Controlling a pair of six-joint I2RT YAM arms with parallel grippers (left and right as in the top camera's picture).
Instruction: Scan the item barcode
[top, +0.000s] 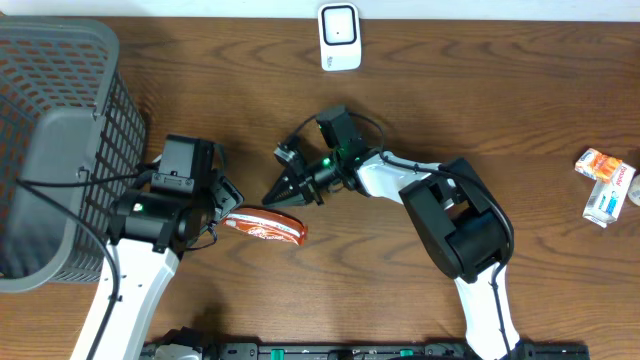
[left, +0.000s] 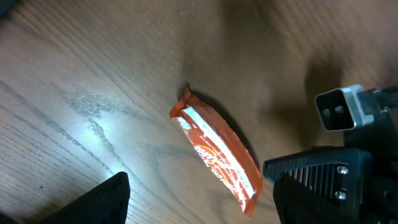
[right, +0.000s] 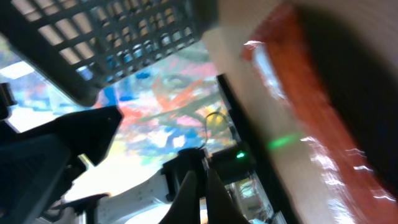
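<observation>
**Orange wrapper on the counter, held by neither arm**

I see the orange, crinkled plastic snack wrapper (top: 266, 228) lying flat on the brown wooden counter (top: 450, 90), between my two arms. My left end effector (top: 226, 208) is at the wrapper's left end with its fingers spread apart. Its wrist camera shows the wrapper on the wood between the two black fingers (left: 323, 180), close to one of them. My right end effector (top: 273, 196) is pinched together to a point just beside the wrapper. The white box-shaped scanner (top: 339, 37) sits well apart at the far edge.
</observation>
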